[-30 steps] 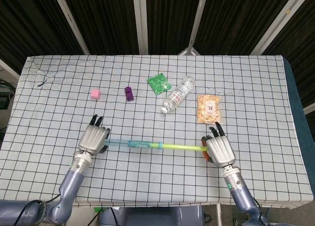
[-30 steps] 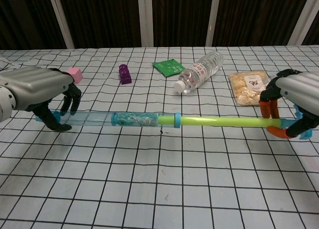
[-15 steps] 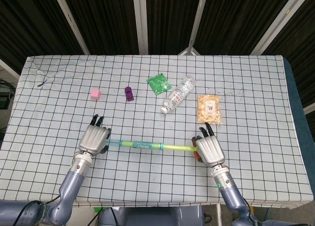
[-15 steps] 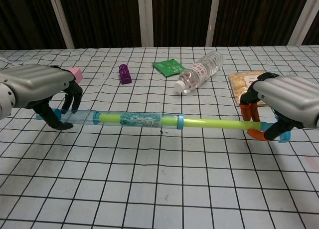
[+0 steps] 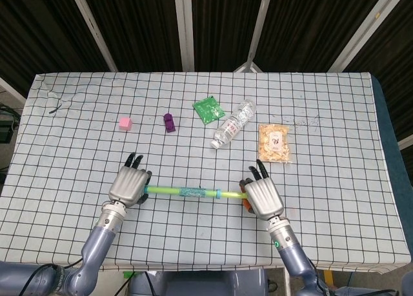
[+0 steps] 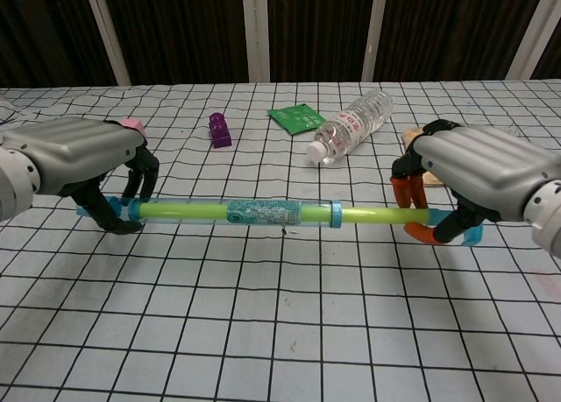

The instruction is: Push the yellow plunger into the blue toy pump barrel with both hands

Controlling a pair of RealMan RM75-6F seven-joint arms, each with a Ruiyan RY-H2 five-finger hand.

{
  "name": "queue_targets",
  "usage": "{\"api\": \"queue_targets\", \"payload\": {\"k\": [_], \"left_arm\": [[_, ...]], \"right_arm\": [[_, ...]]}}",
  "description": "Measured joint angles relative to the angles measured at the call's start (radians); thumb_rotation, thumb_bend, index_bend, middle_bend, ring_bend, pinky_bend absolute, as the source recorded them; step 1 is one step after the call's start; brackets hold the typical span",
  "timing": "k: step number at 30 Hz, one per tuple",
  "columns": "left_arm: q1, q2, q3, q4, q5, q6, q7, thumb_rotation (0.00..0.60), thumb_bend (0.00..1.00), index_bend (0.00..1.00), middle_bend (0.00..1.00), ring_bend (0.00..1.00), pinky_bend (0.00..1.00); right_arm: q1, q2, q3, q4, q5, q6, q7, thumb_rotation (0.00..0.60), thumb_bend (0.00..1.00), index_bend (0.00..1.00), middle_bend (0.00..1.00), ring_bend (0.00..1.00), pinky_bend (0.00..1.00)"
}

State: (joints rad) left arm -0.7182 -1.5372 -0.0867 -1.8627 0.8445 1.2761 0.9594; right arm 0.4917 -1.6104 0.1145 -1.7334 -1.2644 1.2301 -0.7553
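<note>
Right hand (image 6: 473, 179) has advanced leftward, gripping the yellow plunger (image 6: 372, 215); left hand (image 6: 83, 157) grips the blue barrel (image 6: 263, 213), axis running hand-to-hand.

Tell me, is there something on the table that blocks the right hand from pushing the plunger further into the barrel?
Nothing visible does. The right hand holds the yellow plunger, and only bare rod lies before the blue barrel.
</note>
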Motion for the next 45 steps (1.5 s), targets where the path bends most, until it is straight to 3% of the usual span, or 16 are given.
{"api": "queue_targets", "payload": {"k": [40,42,45], "left_arm": [[-0.022,-0.026,-0.008,-0.023,-0.024,0.022,0.001,0.600,0.54,0.50,0.56,0.11,0.00],[-0.023,-0.026,-0.008,-0.027,-0.023,0.022,0.000,0.600,0.50,0.47,0.52,0.11,0.00],[-0.024,-0.022,-0.008,-0.032,-0.024,0.020,-0.002,0.600,0.37,0.37,0.39,0.11,0.00]], "right_arm": [[0.030,-0.040,0.001,-0.047,0.014,0.014,-0.051,0.600,0.43,0.77,0.58,0.18,0.00],[0.030,-0.039,0.001,-0.048,0.014,0.015,-0.050,0.600,0.43,0.72,0.57,0.18,0.00],[0.031,-0.034,-0.001,-0.047,0.014,0.014,-0.055,0.600,0.43,0.45,0.42,0.10,0.00]]}}
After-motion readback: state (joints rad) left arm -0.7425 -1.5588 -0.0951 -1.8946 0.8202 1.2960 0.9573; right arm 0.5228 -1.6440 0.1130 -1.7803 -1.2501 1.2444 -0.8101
